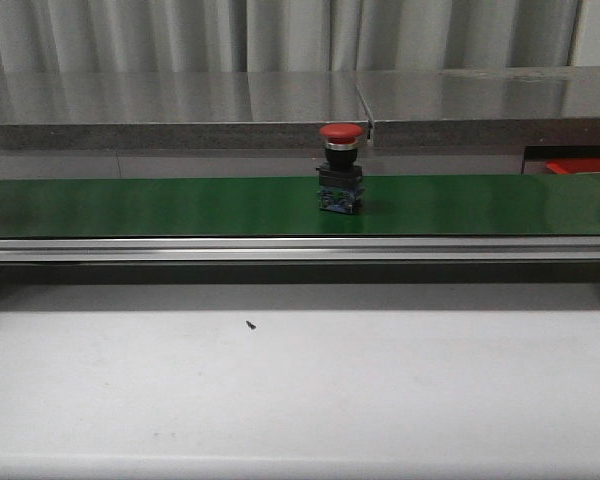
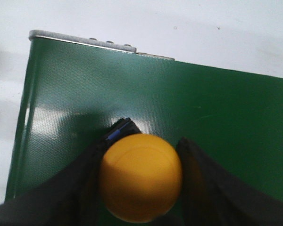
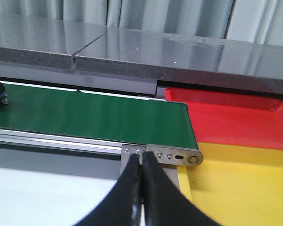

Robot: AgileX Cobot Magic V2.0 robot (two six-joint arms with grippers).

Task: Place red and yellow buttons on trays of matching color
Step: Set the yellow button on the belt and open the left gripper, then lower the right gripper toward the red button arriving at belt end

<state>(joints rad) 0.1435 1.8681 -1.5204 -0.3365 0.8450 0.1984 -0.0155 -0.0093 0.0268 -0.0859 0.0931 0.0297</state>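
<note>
Left wrist view only: left end effector (image 2: 141, 188) pinching yellow button (image 2: 140, 177); right end effector (image 3: 141, 188) pressed together.

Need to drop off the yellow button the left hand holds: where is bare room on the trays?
The yellow tray, between the belt's end roller and the red tray, is bare where visible; so is the red tray. Crowding: only the shut right hand hangs by the yellow tray's near corner.

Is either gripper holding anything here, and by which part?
The left gripper holds a yellow button, its fingers at either side of the domed cap. The right gripper is shut and empty.
</note>
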